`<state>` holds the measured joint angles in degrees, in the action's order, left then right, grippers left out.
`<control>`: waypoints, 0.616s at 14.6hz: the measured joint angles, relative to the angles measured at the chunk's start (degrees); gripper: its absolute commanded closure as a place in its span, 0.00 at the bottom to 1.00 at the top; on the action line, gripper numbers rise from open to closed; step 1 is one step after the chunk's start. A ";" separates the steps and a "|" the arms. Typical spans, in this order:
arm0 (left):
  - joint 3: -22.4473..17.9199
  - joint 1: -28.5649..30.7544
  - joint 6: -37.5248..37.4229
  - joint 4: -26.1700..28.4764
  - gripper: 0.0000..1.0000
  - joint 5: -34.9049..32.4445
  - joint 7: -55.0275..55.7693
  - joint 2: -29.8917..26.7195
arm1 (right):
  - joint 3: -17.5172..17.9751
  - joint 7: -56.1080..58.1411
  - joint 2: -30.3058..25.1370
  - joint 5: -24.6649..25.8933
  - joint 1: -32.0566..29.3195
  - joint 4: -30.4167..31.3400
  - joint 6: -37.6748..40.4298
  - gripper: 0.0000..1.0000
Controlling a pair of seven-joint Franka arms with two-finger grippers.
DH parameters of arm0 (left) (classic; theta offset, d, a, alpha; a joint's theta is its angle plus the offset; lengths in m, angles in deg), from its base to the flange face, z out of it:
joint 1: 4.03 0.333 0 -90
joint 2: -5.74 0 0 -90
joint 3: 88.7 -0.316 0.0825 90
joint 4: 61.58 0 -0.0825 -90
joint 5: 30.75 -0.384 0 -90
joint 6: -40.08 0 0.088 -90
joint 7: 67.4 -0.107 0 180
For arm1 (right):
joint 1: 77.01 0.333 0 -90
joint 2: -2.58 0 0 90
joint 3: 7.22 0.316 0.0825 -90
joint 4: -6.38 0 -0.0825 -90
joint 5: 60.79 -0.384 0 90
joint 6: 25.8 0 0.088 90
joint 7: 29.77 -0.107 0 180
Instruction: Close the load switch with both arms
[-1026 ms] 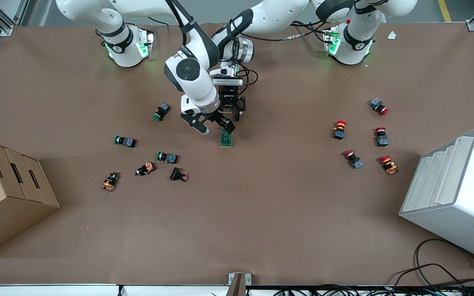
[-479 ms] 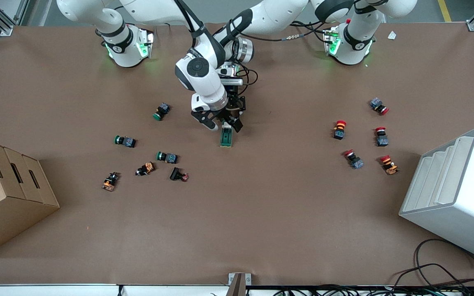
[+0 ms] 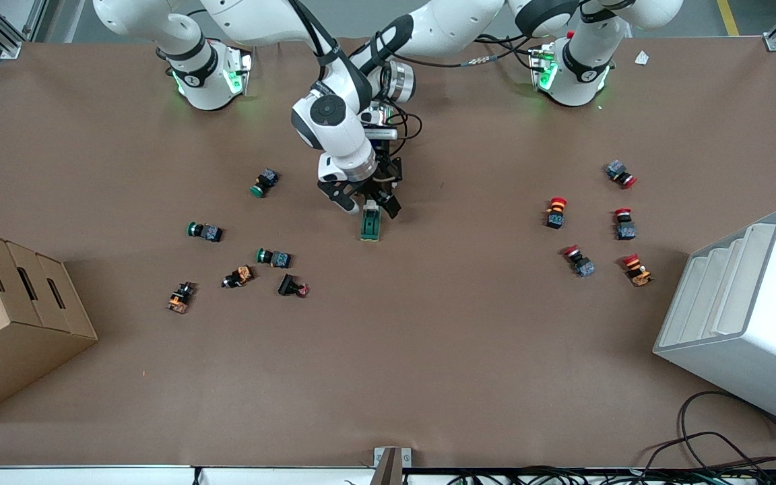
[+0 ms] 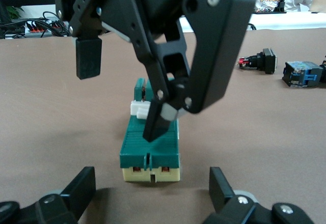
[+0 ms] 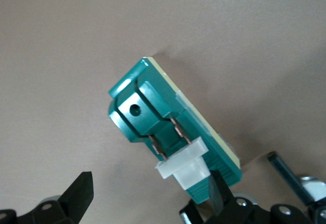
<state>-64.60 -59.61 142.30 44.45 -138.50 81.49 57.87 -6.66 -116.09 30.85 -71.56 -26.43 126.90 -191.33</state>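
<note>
both sets of jaws stood apart, neither clamped on anything.

item 1, right gripper [image 3: 363, 201]: open over the load switch [image 3: 370, 225], one fingertip [image 4: 155, 127] down on the white lever [image 4: 141, 108] and green top, the other hanging clear in the air. a second before, this gripper sat further toward the right arm's end of the table, off the switch at about 9 o'clock; it had since swung in over the lever end (most of that travel came in the first half-second).

item 2, left gripper [image 4: 153, 196]: open, low at the switch's cream-faced end, fingers either side and apart from it. position unchanged across the second.

item 3, load switch: flat on the table [image 3: 428, 350] near its middle, long axis running 12 to 6 o'clock in the front view, lever at the 12 end. it had not shifted.

item 4, push buttons: green-capped one [image 3: 263, 182] at about 9 o'clock of the switch, red-capped one [image 3: 556, 212] at 3 o'clock, both well apart from it.

assessment: approach judged complete; the press on the lever appeared about to begin, with the left gripper placed to brace the body.
</note>
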 measured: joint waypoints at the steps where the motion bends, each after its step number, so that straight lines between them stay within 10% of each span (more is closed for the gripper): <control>1: 0.00 0.00 0.00 0.00 0.01 0.00 0.00 0.00 | 0.00 -0.30 0.00 -0.13 0.00 -0.19 0.04 0.00; 9: -0.01 -0.02 -0.01 -0.01 0.01 0.00 0.00 0.01 | -1.10 -1.05 -0.47 -0.53 -2.43 -4.72 0.55 0.00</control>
<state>-64.61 -59.63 142.28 44.44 -138.50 81.49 57.88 -7.76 -117.14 30.38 -72.09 -28.87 122.18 -190.78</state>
